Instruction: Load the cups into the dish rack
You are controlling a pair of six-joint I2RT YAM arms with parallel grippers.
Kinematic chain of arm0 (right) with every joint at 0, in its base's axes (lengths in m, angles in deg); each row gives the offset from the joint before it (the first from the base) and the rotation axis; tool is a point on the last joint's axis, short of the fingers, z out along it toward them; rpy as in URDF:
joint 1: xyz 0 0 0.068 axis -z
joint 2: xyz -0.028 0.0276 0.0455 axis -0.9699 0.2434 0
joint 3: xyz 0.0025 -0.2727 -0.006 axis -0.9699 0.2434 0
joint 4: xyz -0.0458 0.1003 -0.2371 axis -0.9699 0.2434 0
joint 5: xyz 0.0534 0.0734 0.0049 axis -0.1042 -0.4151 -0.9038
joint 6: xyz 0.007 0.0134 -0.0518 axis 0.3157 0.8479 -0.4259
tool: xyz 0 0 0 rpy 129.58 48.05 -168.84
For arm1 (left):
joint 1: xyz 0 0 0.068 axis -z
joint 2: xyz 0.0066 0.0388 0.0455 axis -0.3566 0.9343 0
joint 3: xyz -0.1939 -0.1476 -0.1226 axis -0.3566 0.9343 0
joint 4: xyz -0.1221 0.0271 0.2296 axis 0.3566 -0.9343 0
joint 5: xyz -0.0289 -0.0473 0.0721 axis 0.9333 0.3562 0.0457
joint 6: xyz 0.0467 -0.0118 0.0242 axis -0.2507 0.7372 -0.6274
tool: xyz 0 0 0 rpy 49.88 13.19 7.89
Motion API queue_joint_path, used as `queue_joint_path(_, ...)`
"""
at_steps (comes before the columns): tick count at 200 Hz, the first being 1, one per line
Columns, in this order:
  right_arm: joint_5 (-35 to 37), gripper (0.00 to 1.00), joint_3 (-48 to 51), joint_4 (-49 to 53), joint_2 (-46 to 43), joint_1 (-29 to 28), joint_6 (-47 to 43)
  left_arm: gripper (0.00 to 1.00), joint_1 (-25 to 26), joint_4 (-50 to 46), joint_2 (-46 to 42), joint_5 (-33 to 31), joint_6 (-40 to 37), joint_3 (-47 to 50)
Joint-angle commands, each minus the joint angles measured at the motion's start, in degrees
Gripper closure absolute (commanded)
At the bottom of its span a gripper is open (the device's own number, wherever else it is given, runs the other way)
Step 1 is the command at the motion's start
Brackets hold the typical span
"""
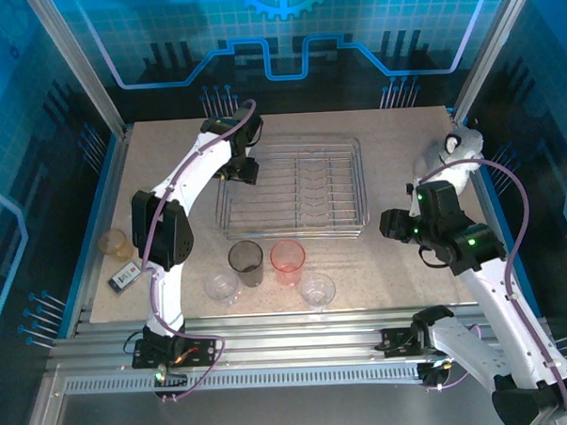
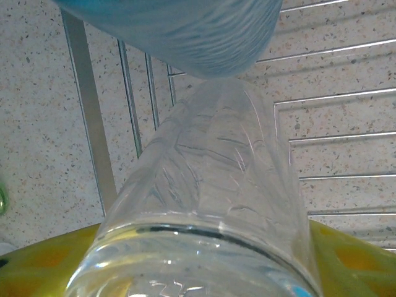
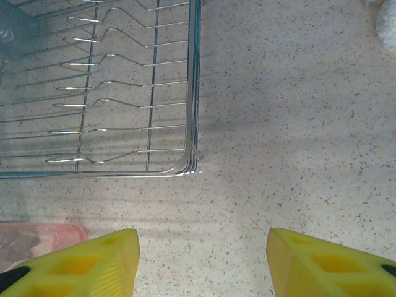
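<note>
The silver wire dish rack (image 1: 344, 186) lies mid-table. My left gripper (image 1: 236, 169) reaches over its far left corner, opening around a clear cup (image 2: 216, 185) that fills the gap between the yellow fingers (image 2: 43, 263). The cup's far end meets a blue cup (image 2: 185, 31) above the rack wires (image 2: 334, 136). My right gripper (image 3: 201, 250) hangs open over bare table beside the rack's near right corner (image 3: 185, 164). In front of the rack stand a smoky dark cup (image 1: 246, 261), a red-pink cup (image 1: 287, 259) and two clear cups (image 1: 221, 288), (image 1: 318, 289).
A yellowish cup (image 1: 115, 243) and a small flat device (image 1: 126, 276) sit at the table's left edge. A white object (image 1: 460, 150) lies at the far right. The red-pink cup's rim (image 3: 37, 238) is just left of my right gripper's left finger.
</note>
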Motion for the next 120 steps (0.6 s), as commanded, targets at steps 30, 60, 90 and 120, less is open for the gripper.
queue_joint_path(30,-2.7,0.27,-2.0,5.1,2.0,0.6,-0.2,0.15,-0.1,4.1,0.4,-2.9,-0.9,-0.8)
queue_joint_path(60,-5.2,0.27,-3.9,6.5,3.4,0.4,-0.1,0.05,-0.1,4.7,-0.2,-2.6,-1.0,-0.1)
queue_joint_path(90,-4.8,0.3,-7.6,8.6,5.6,-4.7,2.4,0.01,0.1,7.8,-4.4,-2.5,-0.9,2.6)
queue_joint_path(120,-0.2,0.32,-12.2,8.8,10.3,-16.1,6.5,0.01,0.2,12.2,-11.8,-2.3,-0.5,7.2)
